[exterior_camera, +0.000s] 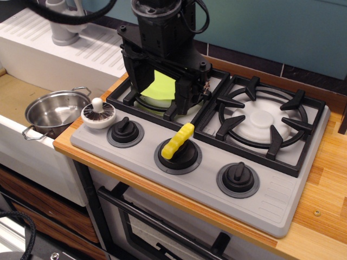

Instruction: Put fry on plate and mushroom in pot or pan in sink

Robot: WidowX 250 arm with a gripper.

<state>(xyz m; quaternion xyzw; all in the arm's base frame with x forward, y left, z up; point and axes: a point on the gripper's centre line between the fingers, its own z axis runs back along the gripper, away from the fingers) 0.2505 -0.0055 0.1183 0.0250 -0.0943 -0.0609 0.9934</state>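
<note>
Fry (178,141) near the stove's front edge looks light, stiff, slick, so I'd pinch its middle; my pincer (165,95) over the plate (158,86)—grip unclear.

1. No text, label, brand name, number or sign can be read anywhere in this view.
2. The stove (271,200) front panel is plain grey, with no markings around its knobs (237,174).
3. The black gripper (165,81) housing shows no legible lettering.
</note>
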